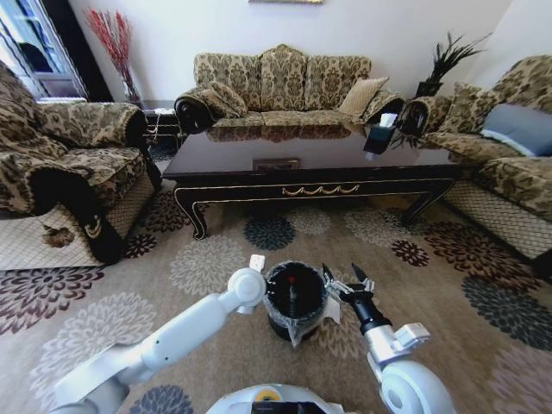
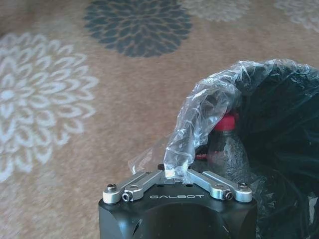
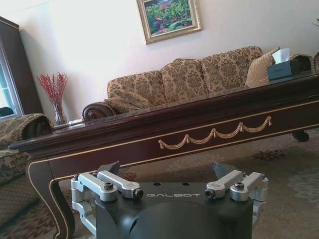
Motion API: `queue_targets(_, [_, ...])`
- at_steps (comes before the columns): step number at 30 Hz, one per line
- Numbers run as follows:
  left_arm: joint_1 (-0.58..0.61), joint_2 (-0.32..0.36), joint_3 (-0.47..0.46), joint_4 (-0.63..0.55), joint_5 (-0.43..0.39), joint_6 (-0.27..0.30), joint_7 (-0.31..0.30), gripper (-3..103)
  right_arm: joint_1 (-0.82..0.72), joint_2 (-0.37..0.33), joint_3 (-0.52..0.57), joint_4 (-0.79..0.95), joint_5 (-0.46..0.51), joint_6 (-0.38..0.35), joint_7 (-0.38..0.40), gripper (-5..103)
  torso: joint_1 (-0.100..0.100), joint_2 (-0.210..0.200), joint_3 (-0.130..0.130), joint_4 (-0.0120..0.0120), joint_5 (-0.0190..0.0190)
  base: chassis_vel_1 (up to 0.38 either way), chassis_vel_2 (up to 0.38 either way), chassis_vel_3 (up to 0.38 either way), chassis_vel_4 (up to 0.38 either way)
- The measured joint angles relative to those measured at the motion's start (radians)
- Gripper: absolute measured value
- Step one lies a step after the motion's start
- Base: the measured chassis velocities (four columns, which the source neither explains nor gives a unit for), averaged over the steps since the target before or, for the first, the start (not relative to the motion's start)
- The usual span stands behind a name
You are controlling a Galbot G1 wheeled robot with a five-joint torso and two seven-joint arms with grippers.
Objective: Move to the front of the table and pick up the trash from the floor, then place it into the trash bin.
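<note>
The trash bin [image 1: 293,302], round and black with a shiny liner [image 2: 284,124], stands on the carpet just before me. At its left rim, my left gripper [image 2: 174,173] is shut on the crumpled clear liner [image 2: 199,119] that arches over the bin's edge. A clear bottle with a red cap [image 2: 227,144] lies inside the bin. On the bin's right side my right gripper [image 1: 343,278] hovers open and holds nothing; in the right wrist view the gripper [image 3: 167,172] faces the table. The dark table [image 1: 310,164] with gold scroll trim [image 3: 214,134] stands beyond the bin.
An armchair [image 1: 60,172] stands at the left, a long sofa [image 1: 280,86] behind the table, and another sofa [image 1: 509,147] at the right. A tissue box [image 1: 379,134] sits on the table. Flower-patterned carpet [image 1: 207,263] lies around the bin.
</note>
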Motion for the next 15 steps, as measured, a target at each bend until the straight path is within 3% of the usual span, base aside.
queue_targets(11, [0.149,0.108,-0.189,-0.037,0.038,0.001,0.056,0,0.037,-0.001,0.006,-0.088,-0.014,0.015,0.028,100,0.000,0.000,0.000,-0.0002,0.0001,0.000,0.000,0.000,0.000])
queue_targets(14, [0.261,0.157,-0.306,-0.051,0.068,0.001,0.089,0,0.078,-0.005,-0.003,-0.160,-0.034,0.025,0.032,100,0.000,0.000,0.000,0.0000,0.0000,0.000,0.000,0.000,0.000])
queue_targets(15, [0.261,0.157,-0.306,-0.051,0.068,0.001,0.089,0,0.078,-0.005,-0.003,-0.160,-0.034,0.025,0.032,100,0.000,0.000,0.000,0.0000,0.0000,0.000,0.000,0.000,0.000])
